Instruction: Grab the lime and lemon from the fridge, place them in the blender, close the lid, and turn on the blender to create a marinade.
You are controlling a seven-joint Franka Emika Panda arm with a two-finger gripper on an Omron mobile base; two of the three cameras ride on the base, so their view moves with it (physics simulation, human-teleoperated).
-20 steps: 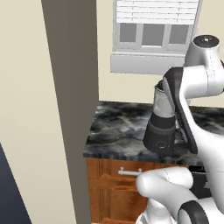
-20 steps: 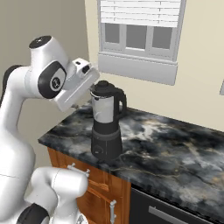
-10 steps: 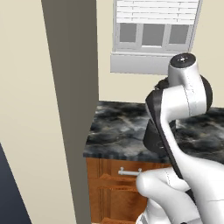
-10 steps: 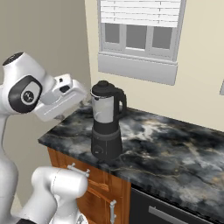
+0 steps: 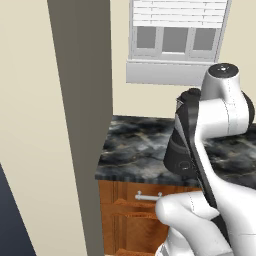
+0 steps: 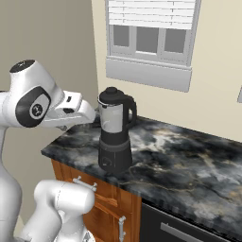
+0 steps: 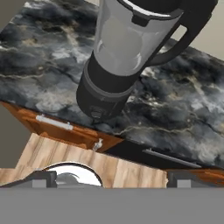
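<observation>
Looking down the claw [image 7: 112, 177], we have the blender [image 7: 120, 61] dead ahead and just beyond the fingertips [image 7: 41, 178], which stand at the far edges of the hand view, so the jaws are spread wide with nothing between them. From the right base view the blender [image 6: 115, 132] stands upright, long axis straight up and down, the black lid [image 6: 110, 94] seated on the clear jar and the black handle [image 6: 132, 109] turned to the side facing away from the claw. Beside it, the hand [image 6: 71, 113] reaches in tilted, fingers downward, from the fridge side, almost touching the jar wall; we cannot tell whether there is contact.

Over in the left base view the arm [image 5: 215, 125] covers most of the blender [image 5: 177, 150]; just the dark base and a sliver of the top peek out. Inside the jar we cannot make out any fruit. The small panel on the base [image 7: 97, 113] is too blurred to read.

Under the claw runs a dark marbled counter [image 6: 189, 160] over wooden cabinets [image 6: 106, 208] with metal pulls. Behind the blender sits a window [image 6: 151, 38] with white blinds in a cream wall, and a tall grey panel [image 5: 85, 115] rises on the far side of the arm.
</observation>
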